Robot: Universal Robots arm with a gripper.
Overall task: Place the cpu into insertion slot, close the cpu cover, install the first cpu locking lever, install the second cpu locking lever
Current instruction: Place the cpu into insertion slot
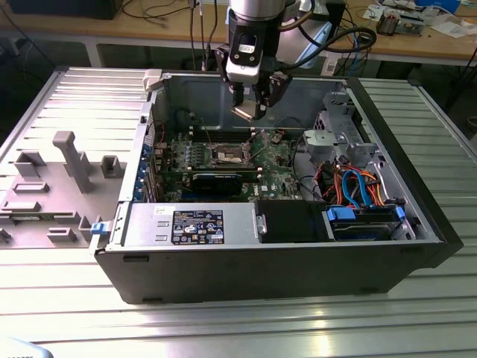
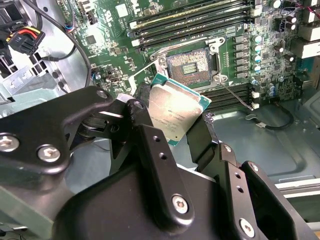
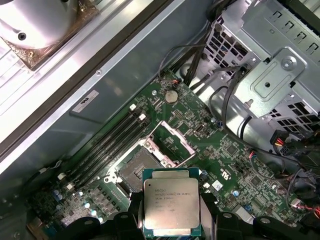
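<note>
My claw (image 1: 251, 106) clasps the cpu (image 3: 171, 207) by its edges, high above the open insertion slot (image 1: 227, 154), which lies slightly toward the exterior view's left.

You see the cpu (image 3: 170, 207) with a dull grey metal top and a green board edge, pinched by the matt black gripper (image 2: 172, 120). The rim of the insertion slot (image 3: 133, 173) and the cpu cover (image 3: 176, 135) are shiny bare metal on the glossy green motherboard (image 3: 225, 150). The table (image 1: 223, 328) is ribbed, satin metal.
</note>
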